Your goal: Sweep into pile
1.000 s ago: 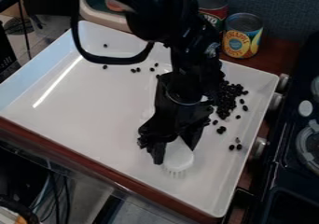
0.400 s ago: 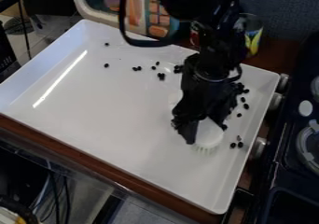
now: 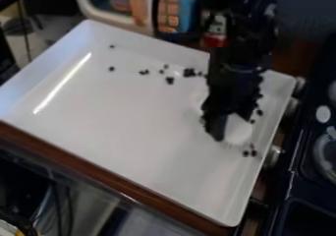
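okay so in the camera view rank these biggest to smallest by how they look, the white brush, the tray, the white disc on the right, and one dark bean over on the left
1. Tray
2. White brush, its visible part
3. White disc
4. Dark bean

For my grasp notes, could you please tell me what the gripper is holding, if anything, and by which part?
The gripper holds a white brush by its upper part, between the fingers; its rounded lower part shows below. The exact contact is hidden.

Beans [image 3: 170,80] in tray [image 3: 118,117], can [image 3: 215,32] behind, stove [image 3: 303,181] to the right
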Action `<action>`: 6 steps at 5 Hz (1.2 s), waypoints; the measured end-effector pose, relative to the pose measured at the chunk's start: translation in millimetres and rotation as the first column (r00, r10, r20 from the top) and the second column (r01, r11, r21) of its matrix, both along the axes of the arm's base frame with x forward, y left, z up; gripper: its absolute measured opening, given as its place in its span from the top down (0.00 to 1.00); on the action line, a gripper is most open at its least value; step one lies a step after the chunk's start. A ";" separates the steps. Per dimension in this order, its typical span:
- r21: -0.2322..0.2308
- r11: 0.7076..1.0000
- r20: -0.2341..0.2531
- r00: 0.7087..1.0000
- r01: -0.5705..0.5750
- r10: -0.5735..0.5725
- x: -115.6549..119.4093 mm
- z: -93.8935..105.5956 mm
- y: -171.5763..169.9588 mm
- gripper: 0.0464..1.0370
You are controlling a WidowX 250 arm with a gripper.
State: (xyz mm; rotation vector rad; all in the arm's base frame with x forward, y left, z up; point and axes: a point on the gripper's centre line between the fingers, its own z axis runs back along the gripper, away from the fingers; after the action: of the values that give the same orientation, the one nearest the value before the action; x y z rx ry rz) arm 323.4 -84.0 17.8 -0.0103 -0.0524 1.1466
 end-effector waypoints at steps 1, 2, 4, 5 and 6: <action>-0.004 1.000 0.010 1.000 -0.012 0.012 11.0 0.5 -2.6 0.29; -0.009 1.000 0.014 1.000 -0.018 0.018 18.0 1.3 -4.0 0.29; -0.021 1.000 0.021 1.000 -0.018 0.018 10.0 16.0 7.7 0.29; -0.046 0.999 0.085 0.996 0.015 -0.011 -1.0 54.3 15.0 0.29; -0.031 0.999 0.149 0.989 0.028 -0.023 -16.5 80.7 33.8 0.29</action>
State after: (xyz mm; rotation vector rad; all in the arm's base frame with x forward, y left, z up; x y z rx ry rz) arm 306.9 -50.2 98.5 -0.1257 -0.1655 1.1196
